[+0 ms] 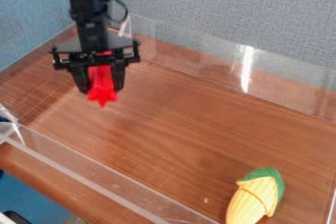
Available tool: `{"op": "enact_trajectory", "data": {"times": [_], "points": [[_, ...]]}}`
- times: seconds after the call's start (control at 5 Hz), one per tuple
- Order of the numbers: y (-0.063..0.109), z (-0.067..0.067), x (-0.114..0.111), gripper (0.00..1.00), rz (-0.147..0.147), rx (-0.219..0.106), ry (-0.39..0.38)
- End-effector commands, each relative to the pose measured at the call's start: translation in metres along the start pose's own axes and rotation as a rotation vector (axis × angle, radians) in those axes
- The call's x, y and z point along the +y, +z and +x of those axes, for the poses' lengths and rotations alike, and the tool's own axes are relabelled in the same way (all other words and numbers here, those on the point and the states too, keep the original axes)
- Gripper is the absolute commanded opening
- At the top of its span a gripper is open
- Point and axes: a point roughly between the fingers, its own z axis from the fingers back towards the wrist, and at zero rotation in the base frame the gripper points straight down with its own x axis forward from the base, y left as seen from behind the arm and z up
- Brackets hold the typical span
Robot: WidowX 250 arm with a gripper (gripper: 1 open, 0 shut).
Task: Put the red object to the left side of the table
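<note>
On the left side of the view, above the reddish-brown tabletop [184,135], the black claw [97,63] is clamped on the red object [101,86]; the yellow-green toy corn [254,196] lies at the near right.

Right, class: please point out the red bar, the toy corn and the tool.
Red bar [101,87]: camera view, lower part of its front.
Toy corn [250,201]: camera view, middle of its yellow body.
Tool [100,80]: camera view, midway between its fingertips.

Wood-grain tabletop [184,135], clear acrylic walls [98,177].
</note>
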Motion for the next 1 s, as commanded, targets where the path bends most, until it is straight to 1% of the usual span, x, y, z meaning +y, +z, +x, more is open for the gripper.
{"op": "enact_trajectory", "data": {"times": [0.0,0.4,0.8], "points": [[-0.004,0.008,-0.007,0.00,0.006,-0.036,-0.059],[-0.017,0.011,-0.016,0.00,0.006,-0.044,-0.134],[-0.022,0.015,-0.019,0.00,0.004,-0.049,-0.158]]}}
